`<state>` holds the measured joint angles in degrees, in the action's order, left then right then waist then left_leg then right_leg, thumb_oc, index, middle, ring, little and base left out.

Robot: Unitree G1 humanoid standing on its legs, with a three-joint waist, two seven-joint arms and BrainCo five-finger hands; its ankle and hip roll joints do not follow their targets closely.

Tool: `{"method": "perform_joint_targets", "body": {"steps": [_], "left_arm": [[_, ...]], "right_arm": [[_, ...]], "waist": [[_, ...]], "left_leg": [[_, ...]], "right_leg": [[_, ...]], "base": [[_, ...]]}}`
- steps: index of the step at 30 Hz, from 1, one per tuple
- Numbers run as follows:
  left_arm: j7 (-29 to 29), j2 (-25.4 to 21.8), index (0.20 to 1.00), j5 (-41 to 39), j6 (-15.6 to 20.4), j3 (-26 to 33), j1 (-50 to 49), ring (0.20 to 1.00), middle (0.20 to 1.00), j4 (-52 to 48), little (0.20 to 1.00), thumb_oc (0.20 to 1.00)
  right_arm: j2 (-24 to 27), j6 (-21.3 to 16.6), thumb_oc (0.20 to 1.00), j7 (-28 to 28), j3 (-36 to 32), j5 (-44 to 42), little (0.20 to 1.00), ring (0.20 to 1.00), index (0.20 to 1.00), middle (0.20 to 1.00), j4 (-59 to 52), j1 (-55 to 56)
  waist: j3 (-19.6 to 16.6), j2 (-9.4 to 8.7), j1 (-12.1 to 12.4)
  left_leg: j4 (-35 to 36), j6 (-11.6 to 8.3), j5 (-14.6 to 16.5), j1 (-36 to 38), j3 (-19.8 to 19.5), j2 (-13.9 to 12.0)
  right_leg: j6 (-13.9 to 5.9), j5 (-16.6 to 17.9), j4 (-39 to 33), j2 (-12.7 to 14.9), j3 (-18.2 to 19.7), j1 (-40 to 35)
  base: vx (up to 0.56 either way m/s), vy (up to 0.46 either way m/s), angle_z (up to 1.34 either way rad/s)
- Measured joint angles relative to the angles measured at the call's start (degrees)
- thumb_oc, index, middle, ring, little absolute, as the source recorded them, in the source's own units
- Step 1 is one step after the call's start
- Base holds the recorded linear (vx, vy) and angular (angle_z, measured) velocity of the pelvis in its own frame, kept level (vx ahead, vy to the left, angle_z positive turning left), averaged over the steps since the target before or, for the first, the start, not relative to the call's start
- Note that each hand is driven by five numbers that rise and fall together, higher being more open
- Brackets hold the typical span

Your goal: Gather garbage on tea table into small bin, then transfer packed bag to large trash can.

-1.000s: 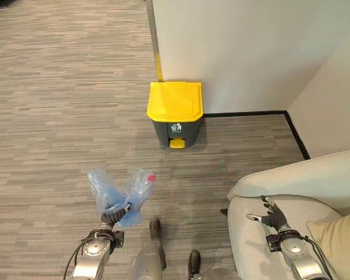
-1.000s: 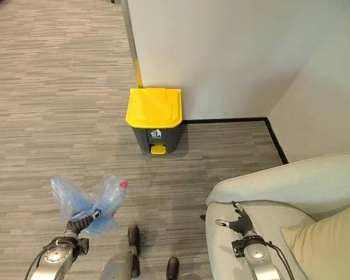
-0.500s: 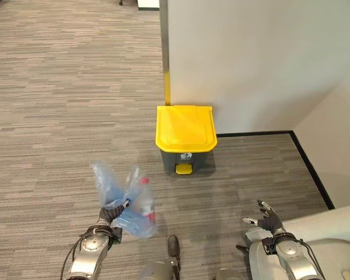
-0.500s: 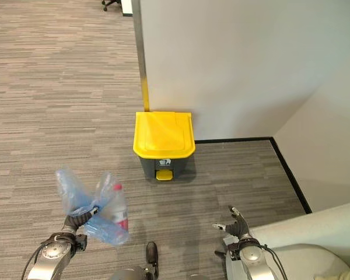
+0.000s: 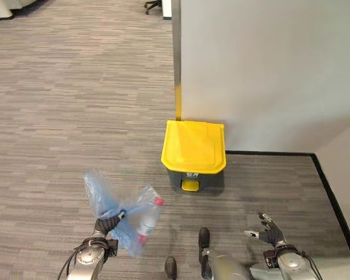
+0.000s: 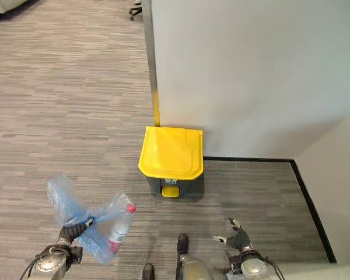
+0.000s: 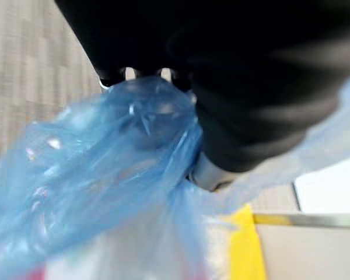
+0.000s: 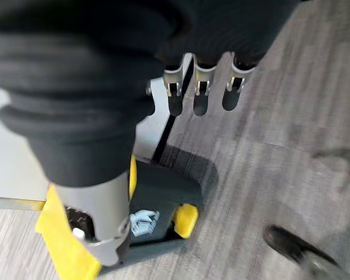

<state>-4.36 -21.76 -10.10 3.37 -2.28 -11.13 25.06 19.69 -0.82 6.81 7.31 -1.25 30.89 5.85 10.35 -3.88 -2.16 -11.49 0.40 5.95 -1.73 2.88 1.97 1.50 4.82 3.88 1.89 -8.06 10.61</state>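
My left hand [image 5: 105, 224] is low on the left, fingers curled round the gathered neck of a blue translucent bag [image 5: 121, 211]. A clear bottle with a red cap [image 5: 147, 214] shows inside the bag. In the left wrist view the bag [image 7: 105, 169] bunches up right under my fingers. The large trash can [image 5: 194, 150], dark grey with a shut yellow lid and a yellow pedal, stands on the floor against the wall, ahead and to the right of the bag. My right hand [image 5: 269, 229] hangs low on the right, open and holding nothing. Its fingers [image 8: 201, 87] point toward the can [image 8: 157, 198].
A white wall [image 5: 268, 70] rises behind the can, with a metal corner strip [image 5: 177, 58] and a black baseboard [image 5: 274, 154] running right. Grey striped carpet [image 5: 64, 116] spreads to the left. The base of an office chair [image 5: 154, 6] shows far back.
The camera has moved forward and turned, so the sofa has almost left the picture and the can sits nearer. The bag has swung in my left hand. My right hand stays open.
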Motion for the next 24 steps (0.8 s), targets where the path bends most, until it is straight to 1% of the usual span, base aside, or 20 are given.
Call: {"method": "perform_joint_targets", "body": {"steps": [1,2,3,4,6,7,8,9,10,11,12,13,15,16,18,19,20,21,22,24], "left_arm": [[0.02,0.30,0.200,0.00,-0.13,0.00,0.04,0.200,0.200,-0.05,0.200,0.200],[0.02,0.56,0.200,0.00,-0.11,-0.05,0.12,0.200,0.200,-0.08,0.200,0.200],[0.03,0.72,0.200,0.00,-0.10,-0.05,0.32,0.200,0.200,-0.10,0.200,0.200],[0.03,0.73,0.200,0.00,-0.10,-0.05,0.69,0.200,0.200,-0.11,0.200,0.200],[0.02,0.70,0.200,0.00,-0.10,0.04,1.72,0.200,0.200,-0.21,0.200,0.200],[0.01,0.73,0.200,0.00,-0.13,0.03,1.90,0.200,0.200,-0.17,0.200,0.200],[0.05,0.77,0.200,0.02,-0.21,-0.01,1.89,0.200,0.200,-0.05,0.200,0.200],[0.03,0.90,0.200,0.02,-0.23,-0.03,2.48,0.200,0.200,-0.07,0.200,0.200],[-0.01,0.92,0.200,0.02,-0.22,0.00,2.92,0.200,0.200,-0.06,0.200,0.200],[-0.05,0.92,0.200,0.02,-0.22,0.02,3.03,0.200,0.200,-0.06,0.200,0.200],[-0.07,1.04,0.200,0.01,-0.22,0.00,3.19,0.200,0.200,0.07,0.200,0.200],[-0.09,1.14,0.200,0.01,-0.22,0.00,3.17,0.200,0.200,0.44,0.200,0.200],[-0.13,1.51,0.200,0.01,-0.26,-0.05,3.33,0.200,0.200,0.46,0.200,0.200],[-0.12,1.61,0.200,0.02,-0.26,-0.18,3.44,0.200,0.200,0.46,0.200,0.200],[-0.11,1.63,0.200,0.03,-0.27,-0.22,3.23,0.200,0.200,0.62,0.200,0.200],[-0.11,1.52,0.200,0.03,-0.27,-0.22,3.30,0.200,0.200,0.75,0.200,0.200],[-0.16,1.40,0.200,0.02,-0.29,-0.27,3.99,0.200,0.200,0.87,0.200,0.200],[-0.19,1.27,0.200,0.02,-0.27,-0.20,3.91,0.200,0.200,1.01,0.200,0.200],[-0.15,1.01,0.200,0.03,-0.31,-0.25,3.99,0.200,0.200,1.04,0.200,0.200],[-0.20,0.21,0.200,0.02,-0.30,-0.22,4.74,0.200,0.200,0.97,0.200,0.200]], "right_arm": [[0.14,-0.04,1.000,0.06,-0.48,-0.01,1.000,1.000,1.000,1.000,0.11,-0.87],[0.38,-0.28,1.000,0.08,-0.92,-0.01,1.000,1.000,1.000,1.000,-0.17,-1.26],[0.54,-0.55,1.000,0.13,-1.36,-0.02,1.000,1.000,1.000,1.000,-0.30,-1.38],[0.75,-0.60,1.000,0.13,-1.43,-0.02,1.000,1.000,1.000,1.000,-0.28,-1.38],[0.98,-0.37,1.000,0.10,-1.37,-0.03,1.000,1.000,1.000,1.000,-0.25,-1.37],[0.97,-0.35,1.000,0.07,-1.26,-0.03,1.000,1.000,1.000,1.000,-0.24,-1.54],[0.90,-0.34,1.000,0.12,-1.29,-0.05,1.000,1.000,1.000,1.000,-0.17,-1.74],[0.96,-0.28,1.000,0.15,-1.30,-0.06,1.000,1.000,1.000,1.000,0.29,-1.45],[0.95,-0.16,1.000,0.17,-1.26,-0.06,1.000,1.000,1.000,1.000,0.39,-1.51],[0.86,-0.16,1.000,0.17,-1.26,-0.06,1.000,1.000,1.000,1.000,0.38,-1.58],[0.81,-0.14,1.000,0.27,-1.28,-0.06,1.000,1.000,1.000,1.000,0.48,-1.52],[0.85,-0.12,1.000,0.26,-1.23,-0.05,1.000,1.000,1.000,1.000,0.76,-1.44],[1.10,-0.11,1.000,0.60,-1.37,-0.01,1.000,1.000,1.000,1.000,1.09,-1.11],[1.11,-0.03,1.000,0.57,-1.34,0.08,1.000,1.000,1.000,1.000,1.81,-1.04],[1.04,0.05,1.000,0.58,-1.65,0.08,1.000,1.000,1.000,1.000,2.50,-1.05],[1.00,0.06,1.000,0.62,-1.81,0.08,1.000,1.000,1.000,1.000,2.50,-1.00],[0.83,0.07,1.000,0.59,-1.63,0.09,1.000,1.000,1.000,1.000,2.50,-0.87],[0.30,0.15,1.000,0.57,-1.51,0.08,1.000,1.000,1.000,1.000,2.64,-1.01],[0.04,0.05,1.000,0.51,-1.12,0.10,1.000,1.000,1.000,1.000,2.40,-1.01],[-0.18,0.12,1.000,0.54,-1.10,0.11,1.000,1.000,1.000,1.000,2.35,-1.59]], "waist": [[0.16,-0.32,0.17],[0.13,-0.49,0.42],[0.06,-0.48,0.59],[0.05,-0.61,0.50],[0.14,-0.75,0.41],[0.25,-0.75,0.18],[0.46,-0.74,-0.38],[0.58,-0.86,-0.63],[0.79,-0.72,-0.58],[0.88,-0.68,-0.59],[0.99,-0.57,-0.58],[1.09,-0.41,-0.49],[1.56,0.95,-0.62],[1.42,1.57,-0.61],[0.96,3.17,-0.56],[0.71,3.79,-0.74],[0.95,3.36,-1.01],[0.79,2.74,-0.03],[0.63,2.22,0.16],[0.14,0.96,-0.01]], "left_leg": [[-4.73,-0.42,0.47,-1.41,0.73,-0.34],[-6.84,-1.27,1.17,-2.35,0.95,-0.84],[-6.16,-1.48,1.21,-2.80,1.14,-1.68],[-4.52,-1.85,0.97,-3.21,1.29,-2.50],[1.70,-3.58,-0.22,-4.07,1.69,-4.81],[3.70,-4.20,-0.90,-4.55,1.43,-5.73],[5.18,-5.32,-1.65,-5.35,1.21,-6.31],[7.23,-6.99,-3.03,-5.91,1.09,-6.80],[9.06,-7.45,-4.89,-6.65,0.86,-7.46],[9.84,-7.56,-5.92,-7.42,0.89,-7.64],[10.35,-7.74,-7.07,-8.31,0.74,-7.75],[11.42,-7.39,-8.20,-8.34,0.68,-7.98],[11.49,-7.35,-9.69,-9.00,1.00,-8.58],[12.05,-7.20,-9.73,-8.75,1.11,-8.76],[14.61,-5.83,-10.51,-5.77,1.07,-8.34],[15.08,-5.29,-12.48,-4.73,1.17,-8.02],[14.93,-4.04,-14.42,-3.96,2.24,-7.12],[14.92,-3.12,-14.16,-3.43,3.64,-6.54],[14.85,-2.38,-14.32,-2.90,5.27,-5.32],[14.78,-0.72,-13.61,-2.84,7.23,-3.12]], "right_leg": [[0.95,0.80,-1.46,-0.19,0.40,-2.14],[1.81,1.23,-2.95,-0.49,0.57,-3.76],[2.01,1.08,-4.29,-0.72,0.39,-5.04],[2.01,1.08,-5.17,-0.92,0.17,-5.76],[2.12,1.31,-6.51,-1.72,-0.23,-6.56],[2.86,1.79,-6.65,-1.99,-0.49,-6.89],[2.39,1.43,-7.56,-2.06,-0.92,-8.12],[1.64,0.84,-8.50,-2.37,-1.13,-9.18],[1.44,0.50,-8.51,-2.74,-1.11,-9.66],[1.41,0.25,-8.52,-2.85,-1.07,-9.90],[0.93,-0.57,-8.51,-2.90,-0.83,-10.24],[1.10,-0.65,-8.51,-2.95,-0.76,-10.84],[0.29,-1.60,-8.53,-2.98,-0.47,-12.33],[-0.32,-1.97,-8.52,-2.97,0.29,-12.50],[-1.59,-2.47,-8.32,-2.50,1.66,-13.52],[-2.11,-2.88,-7.55,-2.10,1.86,-13.51],[-3.13,-3.26,-6.07,-1.34,3.29,-12.73],[-3.99,-4.65,-4.26,-0.07,4.40,-12.11],[-4.86,-5.58,-2.12,1.51,4.94,-11.08],[-6.07,-6.33,-0.13,4.09,5.12,-9.82]], "base": [[0.08,0.008,-0.11],[0.09,0.027,-0.11],[0.10,0.039,-0.04],[0.07,0.028,0.04],[0.06,0.046,-0.04],[0.09,0.084,0.01],[0.10,0.095,0.12],[0.17,0.166,0.14],[0.13,0.137,0.01],[0.14,0.155,-0.06],[0.08,0.122,-0.09],[0.15,0.231,-0.11],[0.23,0.353,-0.13],[0.22,0.344,-0.24],[0.14,0.271,-0.32],[0.09,0.220,-0.28],[0.08,0.245,-0.45],[0.04,0.144,-0.54],[0.04,0.206,-0.47],[0.03,0.191,-0.29]]}}
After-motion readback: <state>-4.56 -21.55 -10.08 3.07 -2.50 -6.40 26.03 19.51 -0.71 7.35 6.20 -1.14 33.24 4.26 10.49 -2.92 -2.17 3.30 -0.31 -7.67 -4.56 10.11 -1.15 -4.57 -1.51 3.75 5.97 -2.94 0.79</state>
